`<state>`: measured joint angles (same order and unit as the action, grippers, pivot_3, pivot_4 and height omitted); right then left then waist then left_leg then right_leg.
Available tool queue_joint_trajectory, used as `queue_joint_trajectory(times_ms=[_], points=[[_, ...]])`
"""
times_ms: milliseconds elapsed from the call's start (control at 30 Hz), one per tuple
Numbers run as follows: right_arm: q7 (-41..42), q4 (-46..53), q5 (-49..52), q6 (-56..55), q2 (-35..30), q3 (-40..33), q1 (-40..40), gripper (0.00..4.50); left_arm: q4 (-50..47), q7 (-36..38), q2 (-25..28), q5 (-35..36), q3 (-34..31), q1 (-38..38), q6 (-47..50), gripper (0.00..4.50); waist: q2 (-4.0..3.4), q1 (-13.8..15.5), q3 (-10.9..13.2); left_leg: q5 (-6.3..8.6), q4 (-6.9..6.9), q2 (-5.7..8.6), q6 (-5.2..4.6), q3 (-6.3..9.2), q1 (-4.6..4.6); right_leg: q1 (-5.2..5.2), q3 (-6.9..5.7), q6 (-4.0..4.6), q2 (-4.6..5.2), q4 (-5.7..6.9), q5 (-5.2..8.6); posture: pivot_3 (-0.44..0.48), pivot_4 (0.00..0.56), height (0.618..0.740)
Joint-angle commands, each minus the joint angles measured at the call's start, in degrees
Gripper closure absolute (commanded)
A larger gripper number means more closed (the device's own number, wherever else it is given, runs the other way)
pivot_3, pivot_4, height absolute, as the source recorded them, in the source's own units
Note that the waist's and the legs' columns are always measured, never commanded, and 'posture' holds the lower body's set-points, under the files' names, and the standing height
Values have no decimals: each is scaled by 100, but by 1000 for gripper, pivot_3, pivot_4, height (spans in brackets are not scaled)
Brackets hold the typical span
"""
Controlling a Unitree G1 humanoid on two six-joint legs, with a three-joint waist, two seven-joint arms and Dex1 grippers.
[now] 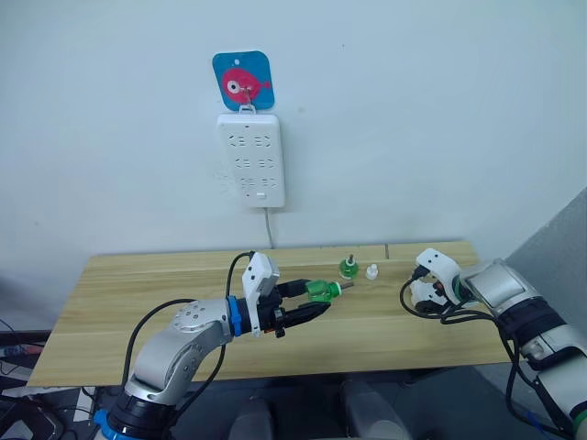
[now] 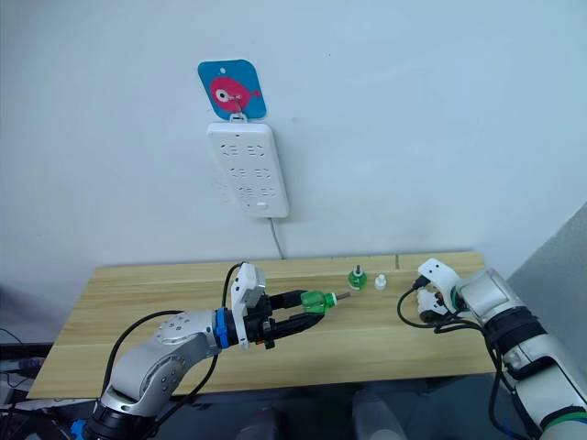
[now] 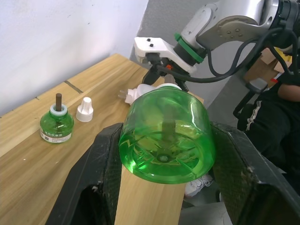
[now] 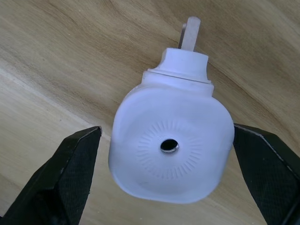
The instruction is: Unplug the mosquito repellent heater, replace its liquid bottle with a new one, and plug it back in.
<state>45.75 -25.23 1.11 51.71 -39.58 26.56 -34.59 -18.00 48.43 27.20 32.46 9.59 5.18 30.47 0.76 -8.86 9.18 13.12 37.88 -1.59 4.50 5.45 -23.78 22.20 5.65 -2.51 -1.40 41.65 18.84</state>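
My left gripper (image 1: 310, 298) is shut on a green liquid bottle (image 3: 164, 136), held on its side above the table's middle with its wick pointing toward the right arm. Near the table's right end, my right gripper (image 1: 420, 286) is open around the mosquito repellent heater (image 4: 171, 145). The heater is a small white rounded unit with a round hole facing the wrist camera and a metal prong sticking out. It lies on the wood. A second green bottle (image 1: 348, 267) stands upright at the back of the table, with a small white cap (image 1: 372, 271) beside it.
A tall white power strip (image 1: 249, 158) hangs on the wall under a blue fish hook (image 1: 244, 82); its cord drops behind the wooden table (image 1: 138, 302). A grey panel stands at the far right.
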Motion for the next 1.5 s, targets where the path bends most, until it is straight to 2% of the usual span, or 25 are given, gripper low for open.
queue_joint_trajectory(times_ms=[33,133,233,400,467,567,700,833,1000,1100,1267,1500], points=[[38,-47,-155,-82,16,-109,-101,0,-156,77,-38,-26,3,13,-141,2143,0,12,0,0,0,0,0,1,0,0,0,0,0,0,0,-108,122,692],[58,-59,-193,-78,46,-136,-73,504,-125,95,-37,-39,5,28,-154,2143,0,36,0,0,0,1,0,0,-1,0,0,0,1,0,0,-109,121,692],[68,-48,-231,-67,71,-183,-29,1457,-98,115,-38,-62,13,42,-172,2143,0,49,0,0,0,1,0,0,0,0,-1,0,2,0,0,-114,118,692],[73,90,-216,3,61,-346,58,1461,-25,198,-40,-125,21,83,-201,2143,0,52,0,0,0,2,0,0,-1,0,0,0,2,0,0,-127,113,692],[324,662,71,202,-253,-722,233,1461,-3,317,40,-100,-15,86,-196,2143,-3,64,-2,0,0,2,0,0,-1,1,0,0,2,0,0,-135,107,692],[660,1557,584,461,-708,-1439,597,1461,32,579,167,48,-135,145,-157,2143,-4,76,-2,0,-2,5,0,2,-6,5,-3,0,6,0,0,-144,102,692],[1285,3216,1761,1102,-1162,-2594,1355,1461,46,961,363,404,-353,311,57,2143,-1,78,-4,0,-1,4,0,5,-6,3,-10,-1,6,0,1,-165,94,692],[1689,4831,3295,1801,-1104,-4015,1934,1461,23,1155,472,1050,-634,633,597,2143,-2,23,-5,0,-2,-2,0,5,-3,2,-11,-1,-2,0,2,-198,83,692],[1098,5479,4872,3442,-335,-5329,1225,1461,30,1201,554,1983,-990,1207,1457,2143,11,-125,-17,-1,9,2,2,-1,-4,-2,-5,-10,1,-1,-4,-228,72,692],[676,5562,5317,3993,69,-5696,851,1461,113,1165,599,2232,-1109,1476,1716,2143,18,-220,-24,0,5,2,1,4,-4,-3,-9,-10,0,-1,-4,-233,67,692],[-109,5459,6376,4079,392,-5852,721,1461,97,1139,616,2426,-1177,1735,1963,2143,17,-243,-25,0,-3,2,1,3,-12,5,-7,-9,1,-5,-4,-228,60,692],[-1331,4958,8092,3929,332,-5705,692,1461,-64,1124,731,2526,-1179,1793,2102,2143,15,-246,-27,0,0,1,0,0,-10,4,-4,-9,0,-5,-4,-214,59,692]])
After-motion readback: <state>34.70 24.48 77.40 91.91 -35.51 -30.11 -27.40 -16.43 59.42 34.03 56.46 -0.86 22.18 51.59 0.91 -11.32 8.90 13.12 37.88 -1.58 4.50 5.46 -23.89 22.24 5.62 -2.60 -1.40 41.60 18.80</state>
